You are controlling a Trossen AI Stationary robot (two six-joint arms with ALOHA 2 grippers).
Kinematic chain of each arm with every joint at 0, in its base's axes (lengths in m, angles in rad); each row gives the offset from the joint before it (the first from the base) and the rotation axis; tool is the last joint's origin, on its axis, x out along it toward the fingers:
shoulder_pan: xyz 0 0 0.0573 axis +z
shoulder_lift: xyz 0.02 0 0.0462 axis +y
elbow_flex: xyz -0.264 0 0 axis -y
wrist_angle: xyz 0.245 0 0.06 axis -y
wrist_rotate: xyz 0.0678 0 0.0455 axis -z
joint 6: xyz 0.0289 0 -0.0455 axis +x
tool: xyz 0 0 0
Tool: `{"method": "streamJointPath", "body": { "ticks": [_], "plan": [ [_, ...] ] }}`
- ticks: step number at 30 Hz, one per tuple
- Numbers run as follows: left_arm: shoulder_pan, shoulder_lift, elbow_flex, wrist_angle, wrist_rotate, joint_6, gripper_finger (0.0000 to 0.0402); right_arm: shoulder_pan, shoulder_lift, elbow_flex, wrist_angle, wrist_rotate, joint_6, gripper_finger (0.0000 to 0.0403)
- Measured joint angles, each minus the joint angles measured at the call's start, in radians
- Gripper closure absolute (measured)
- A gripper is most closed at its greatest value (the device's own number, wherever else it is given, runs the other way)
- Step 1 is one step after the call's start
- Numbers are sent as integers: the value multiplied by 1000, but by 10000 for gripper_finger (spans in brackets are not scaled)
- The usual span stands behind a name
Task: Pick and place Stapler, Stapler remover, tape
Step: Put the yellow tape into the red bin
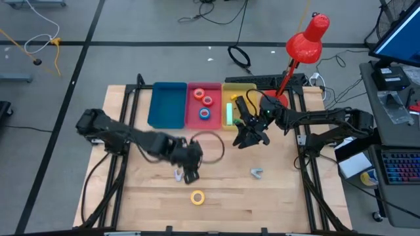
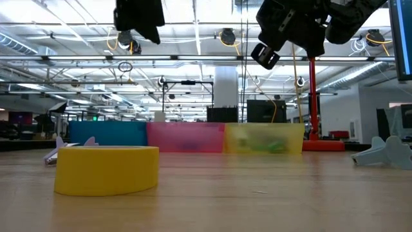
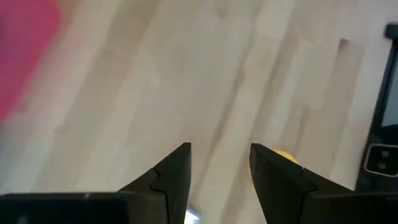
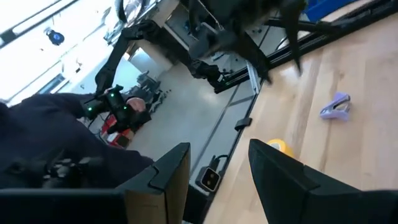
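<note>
My left gripper is open and empty above the table's middle, right beside a small pale staple remover. A yellow tape roll lies flat on the table near the front edge. A second pale staple remover lies to the right. My right gripper is open and empty, raised in front of the yellow bin. That bin holds a green stapler. Three tape rolls lie in the pink bin.
A blue bin stands left of the pink one along the far edge. A red desk lamp stands at the far right corner. A thin dark cable loop sticks out from my left wrist above the table. Bare wood lies at the near left and near right.
</note>
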Motion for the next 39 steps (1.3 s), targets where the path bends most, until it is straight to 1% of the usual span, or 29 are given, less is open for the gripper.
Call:
{"method": "streamJointPath", "body": {
  "ticks": [5,8,12,14,18,22,24,27,29,33,39],
  "plan": [
    [-72,94,0,30,-4,-93,241,0,0,0,-37,-2,-85,248],
    [-88,153,0,35,21,-98,241,0,-18,-1,-139,18,-152,248],
    [-100,223,0,39,42,-112,241,5,-97,-33,-258,158,-201,248],
    [-108,248,0,41,41,-113,241,13,-154,-72,-267,225,-194,248],
    [-121,288,0,38,41,-103,241,44,-288,-164,-265,320,-141,248],
    [-132,325,0,31,41,-75,241,95,-439,-280,-263,482,-93,248],
    [-134,335,0,31,45,-75,241,112,-514,-340,-261,545,-64,248],
    [-135,341,0,41,51,-79,241,125,-617,-424,-261,604,-30,248],
    [-138,342,0,45,60,-80,241,125,-677,-474,-261,634,-14,248],
    [-146,341,0,81,92,-87,241,113,-770,-544,-262,660,3,248],
    [-180,341,0,135,104,-88,241,78,-851,-595,-261,659,8,248]
  ]
}}
